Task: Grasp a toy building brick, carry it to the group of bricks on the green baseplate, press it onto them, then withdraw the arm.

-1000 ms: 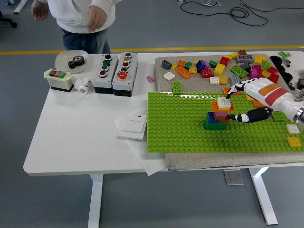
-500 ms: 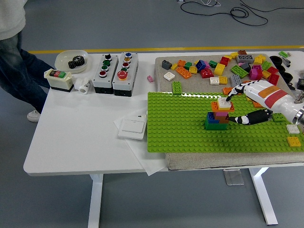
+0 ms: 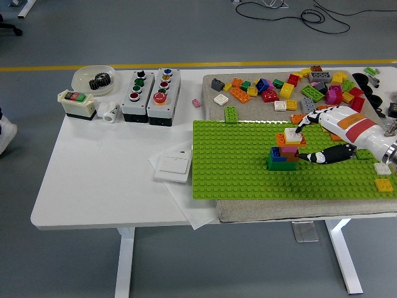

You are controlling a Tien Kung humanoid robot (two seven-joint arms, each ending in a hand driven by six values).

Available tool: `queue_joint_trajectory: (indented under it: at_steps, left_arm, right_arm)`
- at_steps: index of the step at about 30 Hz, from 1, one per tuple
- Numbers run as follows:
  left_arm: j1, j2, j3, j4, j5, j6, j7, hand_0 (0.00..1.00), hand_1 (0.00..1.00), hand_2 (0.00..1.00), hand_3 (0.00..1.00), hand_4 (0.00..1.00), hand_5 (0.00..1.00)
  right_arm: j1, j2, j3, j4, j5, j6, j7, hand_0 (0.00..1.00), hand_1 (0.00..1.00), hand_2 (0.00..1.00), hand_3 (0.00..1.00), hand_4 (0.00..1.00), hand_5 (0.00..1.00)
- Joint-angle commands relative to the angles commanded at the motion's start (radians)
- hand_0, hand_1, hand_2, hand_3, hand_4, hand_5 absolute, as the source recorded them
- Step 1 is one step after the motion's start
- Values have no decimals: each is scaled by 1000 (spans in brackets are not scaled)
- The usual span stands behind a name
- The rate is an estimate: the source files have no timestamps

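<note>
On the green baseplate (image 3: 242, 167) stands a small stack of bricks (image 3: 285, 152): blue and green at the bottom, pink and orange above, a white brick (image 3: 293, 135) on top. My right hand (image 3: 301, 143) comes in from the right edge and sits just right of the stack. Its fingers (image 3: 300, 127) are spread, one tip at the white brick's upper right corner, while the thumb (image 3: 319, 156) lies low beside the stack's base. It grasps nothing. My left arm is out of view.
Several loose bricks (image 3: 291, 87) lie on the beige mat behind the baseplate, and a few sit at its right end (image 3: 383, 177). Two button boxes (image 3: 150, 93), a switch box (image 3: 76, 103), a bowl of gears (image 3: 93, 79) and a white wall switch (image 3: 173, 166) occupy the table's left half.
The person at the far left has walked off to the left; only a shoe shows at the picture's edge. My right hand has eased slightly to the right, away from the stack.
</note>
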Motion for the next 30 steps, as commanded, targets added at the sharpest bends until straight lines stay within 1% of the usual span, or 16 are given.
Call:
queue_joint_trajectory:
  at_steps: [16, 30]
  left_arm:
    - [5, 0, -6, -1, 0, -3, 0, 822, 807, 810, 607, 684, 595]
    - [8, 0, -11, -1, 0, -2, 0, 822, 807, 811, 607, 685, 596]
  right_arm:
    - [-7, 1, 1, 0, 0, -1, 1, 683, 672, 717, 633, 879, 493]
    - [-5, -3, 21, 17, 23, -9, 8, 683, 671, 717, 634, 879, 492]
